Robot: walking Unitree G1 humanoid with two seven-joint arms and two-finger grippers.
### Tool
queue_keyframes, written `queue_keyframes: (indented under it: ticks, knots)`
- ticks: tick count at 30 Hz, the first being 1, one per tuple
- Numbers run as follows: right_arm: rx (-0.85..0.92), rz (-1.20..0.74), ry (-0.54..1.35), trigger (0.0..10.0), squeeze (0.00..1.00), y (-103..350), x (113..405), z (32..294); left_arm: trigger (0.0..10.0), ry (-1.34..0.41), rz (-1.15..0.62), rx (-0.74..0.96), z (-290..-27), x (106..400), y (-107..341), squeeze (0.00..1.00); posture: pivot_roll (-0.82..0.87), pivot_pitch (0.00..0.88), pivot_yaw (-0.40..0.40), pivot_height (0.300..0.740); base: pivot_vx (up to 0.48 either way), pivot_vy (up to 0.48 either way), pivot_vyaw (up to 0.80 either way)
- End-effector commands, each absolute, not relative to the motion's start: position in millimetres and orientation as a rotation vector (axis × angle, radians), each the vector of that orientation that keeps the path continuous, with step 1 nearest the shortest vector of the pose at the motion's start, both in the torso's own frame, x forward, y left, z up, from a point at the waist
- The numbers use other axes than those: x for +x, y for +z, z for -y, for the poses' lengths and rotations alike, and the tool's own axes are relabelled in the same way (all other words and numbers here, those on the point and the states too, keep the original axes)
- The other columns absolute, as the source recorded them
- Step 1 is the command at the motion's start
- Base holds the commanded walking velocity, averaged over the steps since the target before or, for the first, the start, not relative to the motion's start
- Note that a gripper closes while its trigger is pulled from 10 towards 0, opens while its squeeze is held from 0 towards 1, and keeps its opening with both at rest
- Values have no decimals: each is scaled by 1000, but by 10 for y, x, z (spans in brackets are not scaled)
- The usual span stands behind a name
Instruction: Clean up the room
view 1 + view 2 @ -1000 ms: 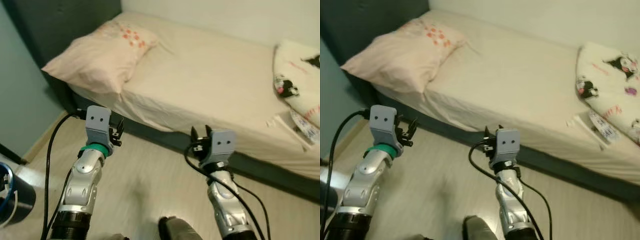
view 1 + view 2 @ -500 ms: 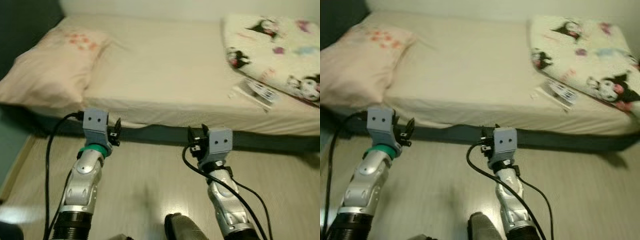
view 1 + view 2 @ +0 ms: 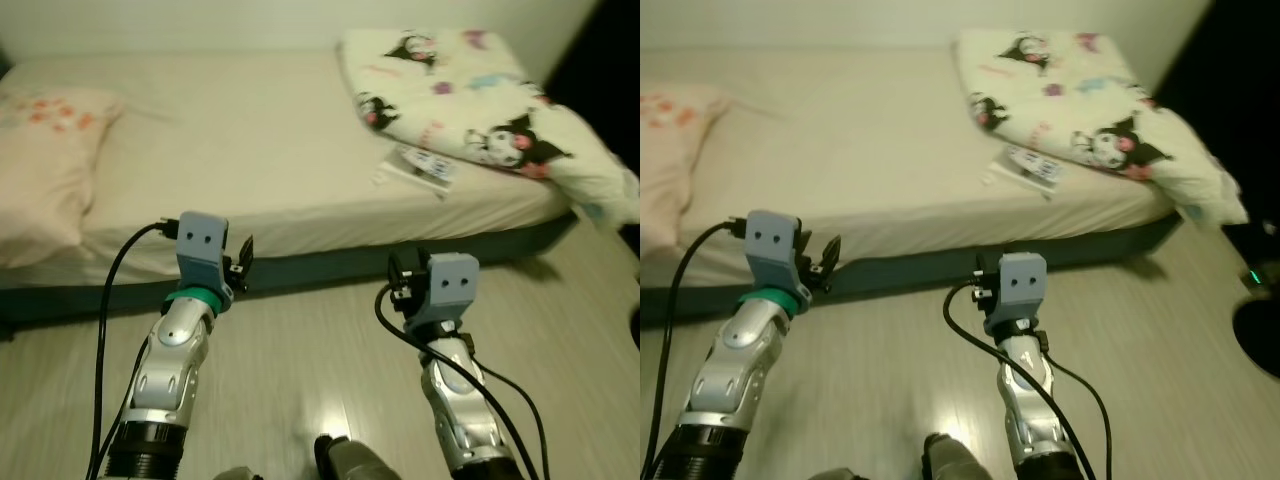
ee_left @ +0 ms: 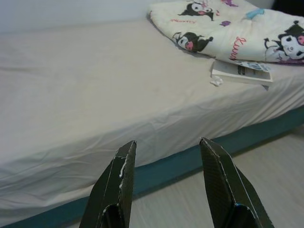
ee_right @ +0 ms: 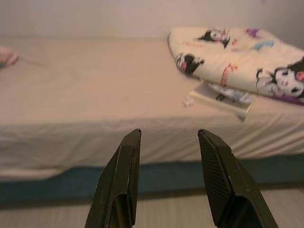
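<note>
From the head views, a low bed point(image 3: 250, 190) with a smooth cream sheet and a dark teal base spans the scene. A soft pink pillow point(image 3: 40, 170) with orange blossoms lies at 9 o'clock. At 1 o'clock a folded, plush white blanket point(image 3: 470, 110) printed with black-and-pink cartoon figures droops off the bed's end. Just beside its near edge lies a flat booklet point(image 3: 420, 165). The floor point(image 3: 300, 360) is pale wood plank with a glossy glare spot.

The wrist views add what the head views blur: a small crumpled white scrap point(image 4: 216, 81) on the sheet touching the booklet's corner, and fine wrinkles along the mattress edge.

The left pincer point(image 4: 166, 178) and right pincer point(image 5: 168, 178) both hover above the floor short of the bed, black textured fingers spread wide, holding nothing.
</note>
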State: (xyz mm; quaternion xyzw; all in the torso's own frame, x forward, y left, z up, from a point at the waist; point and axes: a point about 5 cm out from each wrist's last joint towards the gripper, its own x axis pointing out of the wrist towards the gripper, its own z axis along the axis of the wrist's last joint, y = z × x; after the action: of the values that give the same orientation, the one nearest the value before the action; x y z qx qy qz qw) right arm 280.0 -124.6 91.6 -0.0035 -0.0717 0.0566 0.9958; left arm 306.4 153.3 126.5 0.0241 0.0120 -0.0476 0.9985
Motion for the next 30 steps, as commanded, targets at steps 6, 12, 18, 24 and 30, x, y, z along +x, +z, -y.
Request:
queue_keyframes:
  ticks: [6,12,18,24,30]
  knots:
    - [-4,129,114,10000,0,883,2794,1250,10000,-88,-56,48,-1547,3045,1186,0,-86,80,48,707,0,0,-133]
    - [-5,130,115,10000,0,884,2795,1251,10000,-90,-56,48,-1543,3047,1184,0,-89,76,48,707,0,0,-800]
    - [-8,131,117,10000,0,887,2798,1254,10000,-93,-55,48,-1541,3056,1182,0,-90,73,47,707,0,0,-800]
    - [-8,131,118,10000,0,888,2801,1251,10000,-93,-55,48,-1542,3059,1182,0,-89,73,47,707,0,0,-800]
    - [-6,131,118,10000,0,886,2803,1246,10000,-93,-54,48,-1545,3067,1185,0,-89,74,48,707,0,0,-800]
